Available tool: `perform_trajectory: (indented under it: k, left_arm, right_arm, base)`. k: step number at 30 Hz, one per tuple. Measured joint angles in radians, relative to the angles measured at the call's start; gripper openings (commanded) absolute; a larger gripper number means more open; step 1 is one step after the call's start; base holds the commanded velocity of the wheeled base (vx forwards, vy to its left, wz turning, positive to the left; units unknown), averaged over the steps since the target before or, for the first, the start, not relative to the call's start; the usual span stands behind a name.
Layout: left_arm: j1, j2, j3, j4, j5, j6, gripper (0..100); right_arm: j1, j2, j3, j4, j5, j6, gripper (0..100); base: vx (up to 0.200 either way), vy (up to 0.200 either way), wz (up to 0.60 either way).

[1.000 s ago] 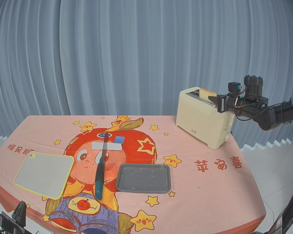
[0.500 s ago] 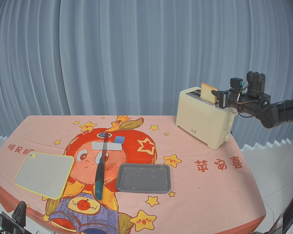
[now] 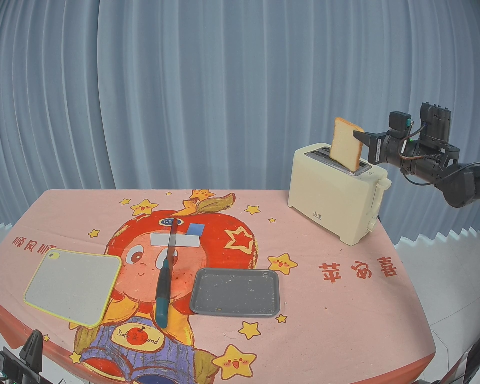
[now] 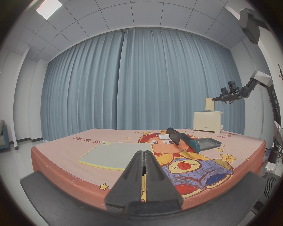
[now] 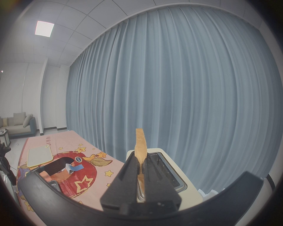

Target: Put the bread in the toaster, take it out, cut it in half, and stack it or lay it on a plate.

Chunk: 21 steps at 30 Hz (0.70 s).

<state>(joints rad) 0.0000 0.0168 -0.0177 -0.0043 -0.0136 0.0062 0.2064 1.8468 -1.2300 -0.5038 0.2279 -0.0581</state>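
A staged test room, dressed as a kitchen corner. A grey-blue curtain (image 3: 200, 90) is hanging from ceiling to floor across the back. A light panel (image 5: 44, 28) is glowing in a tiled office ceiling (image 4: 147, 11). A sofa (image 5: 19, 123) is sitting in a far corner by white walls. A table (image 3: 340, 310) in a cartoon cloth is carrying a toaster (image 3: 332, 202), board (image 3: 72, 285), knife (image 3: 163, 287) and tray (image 3: 235, 292).

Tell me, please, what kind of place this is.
Probably a staged test room rather than a real kitchen: a tall blue curtain closes off the back, the ceiling is made of office-style panels, and the toaster sits on a table covered with a cartoon cloth.
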Motion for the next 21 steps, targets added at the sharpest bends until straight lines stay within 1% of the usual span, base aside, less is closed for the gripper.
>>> perform_trajectory:
  k: [11,21]
  left_arm:
    - [0.000,0.000,0.000,0.000,0.000,0.000,0]
    - [0.000,0.000,0.000,0.000,0.000,0.000,0]
  right_arm:
    - [0.006,-0.091,0.078,-0.001,0.004,0.006,0]
    - [0.051,-0.177,0.203,-0.003,0.004,0.071,0]
  base:
    - [0.000,0.000,0.00]
    - [0.000,0.000,0.00]
